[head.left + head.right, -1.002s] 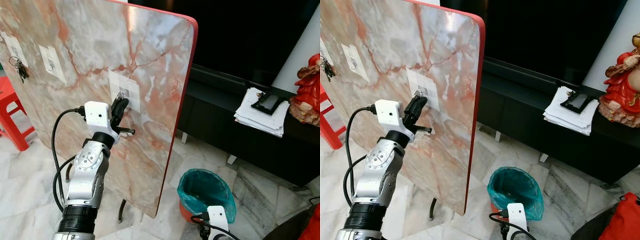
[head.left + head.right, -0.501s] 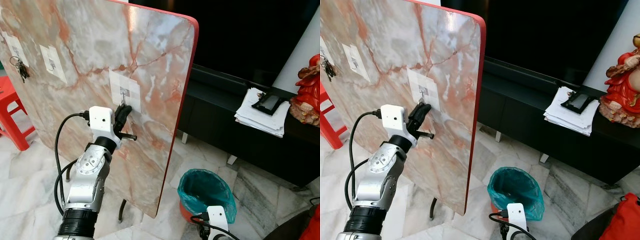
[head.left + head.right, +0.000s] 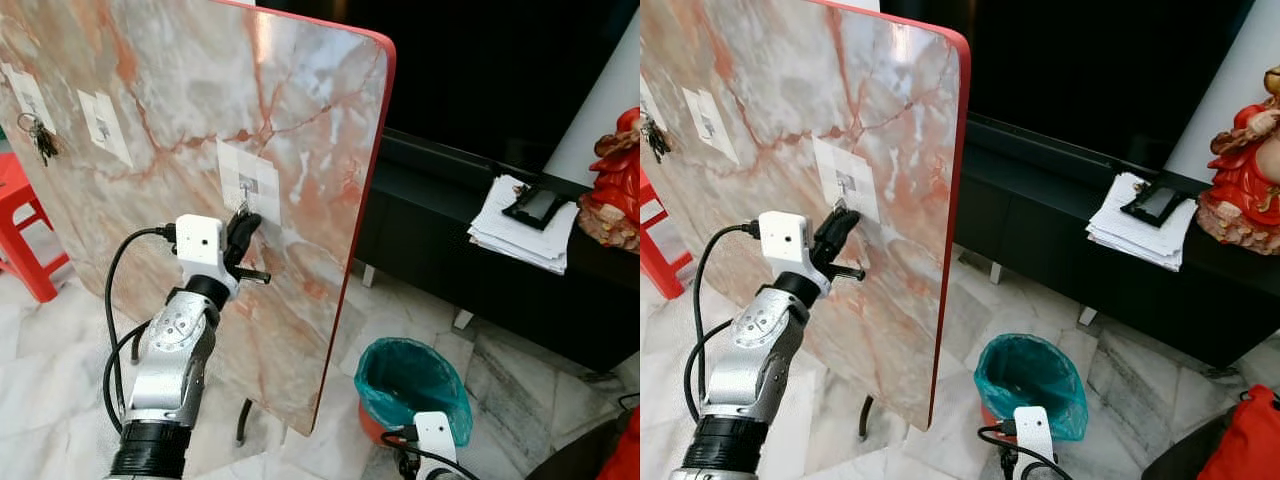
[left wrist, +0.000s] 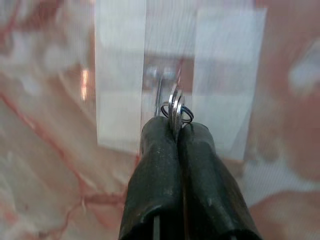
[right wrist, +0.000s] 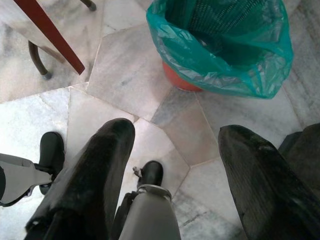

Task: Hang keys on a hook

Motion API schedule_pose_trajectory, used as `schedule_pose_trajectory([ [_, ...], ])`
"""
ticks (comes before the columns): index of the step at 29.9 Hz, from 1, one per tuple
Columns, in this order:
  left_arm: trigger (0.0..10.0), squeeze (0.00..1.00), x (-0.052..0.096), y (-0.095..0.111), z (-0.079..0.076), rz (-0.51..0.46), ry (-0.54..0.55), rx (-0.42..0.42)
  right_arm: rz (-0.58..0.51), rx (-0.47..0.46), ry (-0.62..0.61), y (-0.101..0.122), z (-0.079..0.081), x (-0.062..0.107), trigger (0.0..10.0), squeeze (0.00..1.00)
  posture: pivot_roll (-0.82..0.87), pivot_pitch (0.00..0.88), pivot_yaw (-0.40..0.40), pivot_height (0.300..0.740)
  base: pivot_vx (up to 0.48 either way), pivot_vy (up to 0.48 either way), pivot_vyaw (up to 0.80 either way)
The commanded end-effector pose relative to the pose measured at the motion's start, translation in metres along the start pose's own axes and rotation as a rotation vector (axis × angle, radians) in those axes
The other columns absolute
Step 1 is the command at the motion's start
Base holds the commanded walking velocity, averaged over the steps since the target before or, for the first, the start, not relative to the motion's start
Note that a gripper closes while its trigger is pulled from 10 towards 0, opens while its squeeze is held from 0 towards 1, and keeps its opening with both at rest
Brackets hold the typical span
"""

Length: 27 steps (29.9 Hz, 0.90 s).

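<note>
Far to the left of the left gripper, a red plastic stool (image 3: 22, 235) stands on the marble floor (image 3: 50, 400), and above it a bunch of keys (image 3: 40, 138) already hangs from the leftmost hook on the tilted marble-patterned board (image 3: 200, 100). A second white adhesive patch (image 3: 104, 127) sits on the board between that bunch and the gripper.

The left gripper (image 3: 243, 225) is raised against the board, its two black fingers (image 4: 165, 170) pressed together and clamped on a key ring (image 4: 176, 112). In the left wrist view the ring sticks out from the fingertips and lies right at the metal hook (image 4: 159, 92), which is fixed in the middle of a white adhesive patch (image 3: 250, 180) just above the gripper. Whether the ring is over the hook or only touching it cannot be told.

To the right of this gripper the board's red edge (image 3: 360, 230) runs down, and beyond it a low black cabinet (image 3: 450, 250) carries a stack of papers (image 3: 520, 225) with a black frame (image 3: 538, 205) lying on top, and a red figurine (image 3: 615, 180) at the far right.

The right gripper (image 5: 175, 150) hangs low with its fingers spread apart, holding nothing. Below and ahead of it stands a red bin with a teal liner (image 5: 220, 45).
</note>
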<state>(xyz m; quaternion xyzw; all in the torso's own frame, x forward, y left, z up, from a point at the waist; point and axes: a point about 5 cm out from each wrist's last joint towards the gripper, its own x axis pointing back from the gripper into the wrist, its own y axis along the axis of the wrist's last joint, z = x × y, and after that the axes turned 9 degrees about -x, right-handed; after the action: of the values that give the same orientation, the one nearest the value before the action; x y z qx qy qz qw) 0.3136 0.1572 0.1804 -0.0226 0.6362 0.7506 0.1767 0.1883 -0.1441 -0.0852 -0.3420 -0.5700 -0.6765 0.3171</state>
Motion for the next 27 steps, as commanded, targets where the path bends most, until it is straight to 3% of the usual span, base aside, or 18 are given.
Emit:
schedule_pose_trajectory([
  [1,10.0,0.00,0.0002,0.0063,-0.0014,-0.015,-0.025,-0.007,0.013,0.000,-0.012,-0.0031,-0.0031,0.0006,10.0,0.00,0.05,0.000,-0.098,0.740,0.000,0.000,0.00],
  [15,10.0,0.00,-0.0026,0.0048,-0.0029,0.007,-0.055,0.006,0.013,0.001,-0.010,-0.0032,-0.0032,0.0006,10.0,0.00,0.05,0.000,-0.098,0.740,0.000,0.000,0.00],
  [27,10.0,0.00,-0.0007,0.0044,0.0048,0.019,0.010,-0.005,0.015,0.003,-0.007,-0.0033,-0.0031,0.0006,10.0,0.00,0.05,0.000,-0.099,0.740,0.000,0.000,0.00],
])
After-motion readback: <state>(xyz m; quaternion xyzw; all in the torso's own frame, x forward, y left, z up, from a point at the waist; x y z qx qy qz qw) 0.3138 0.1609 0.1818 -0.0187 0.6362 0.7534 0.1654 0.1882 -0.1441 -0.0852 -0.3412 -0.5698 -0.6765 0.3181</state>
